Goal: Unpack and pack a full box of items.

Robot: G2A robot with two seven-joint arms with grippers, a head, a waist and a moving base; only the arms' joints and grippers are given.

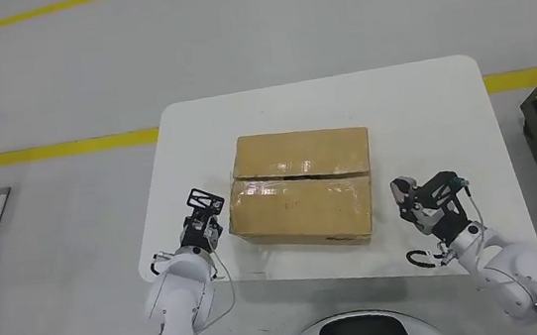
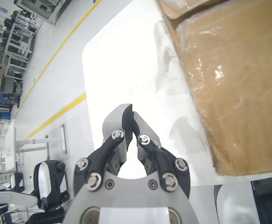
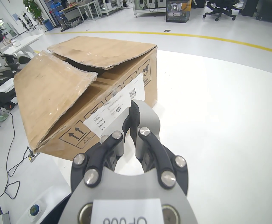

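You're at the very start, by the look of it. The cardboard box [image 1: 301, 189] sits mid worktop [image 1: 420, 100], top flaps down but loose with a gap between them, and its contents are hidden. Your left claw [image 2: 130, 108] is pinched together and empty, beside one end of the box. The right claw [image 3: 132, 105] is the same, near the other end and not touching. All unpacking and repacking is left; flaps first.

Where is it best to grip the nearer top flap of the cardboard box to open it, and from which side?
Grip the nearer flap at its torn corner by the middle seam, coming from the end of the cardboard box that faces the right gripper. There the flap stands lifted off the end wall, likely leaving a gap for a finger.
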